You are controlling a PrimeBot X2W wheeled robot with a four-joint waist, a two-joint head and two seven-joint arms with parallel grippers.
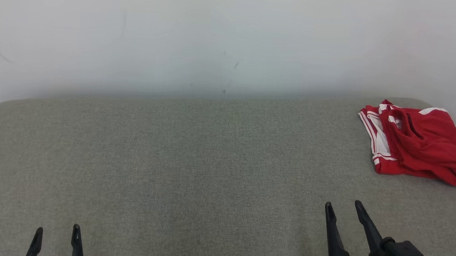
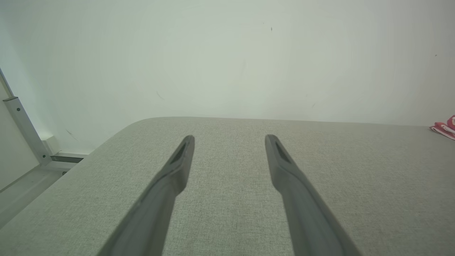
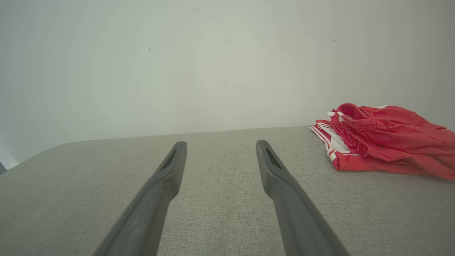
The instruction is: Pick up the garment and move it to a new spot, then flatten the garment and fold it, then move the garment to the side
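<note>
A pale wall [image 1: 178, 30] is rising behind a grey cloth-covered counter [image 1: 192, 162] in the head view. The garment [image 1: 422, 147], red with white stripes, is lying crumpled at the far right corner, its right side reaching the rounded edge. The right pincer [image 1: 343, 203] is hovering near the garment, on its nearer left side, fingers spread and pinching nothing. The left pincer [image 1: 58, 228] is waiting well apart, far to the garment's left, spread likewise. Nothing is lying between the right pincer and the garment.

In the left wrist view, the left pincer [image 2: 230, 137] is pointing over bare cloth, spread and empty. A metal strut [image 2: 25, 128] is standing off the counter's corner, well away from the garment, so it is probably no obstacle.

In the right wrist view, the right pincer [image 3: 221, 142] is aiming left of the garment [image 3: 387, 142], whose gathered waistband is riding on top of loose layers.

Pinching that top layer alone would likely be leaving the rest trailing and dragging. A sideways nudge could be sliding the garment off the edge beside it. Fingertips coming in too low might be snagging the counter's cloth cover, and the wall just behind is limiting any reach from beyond.
</note>
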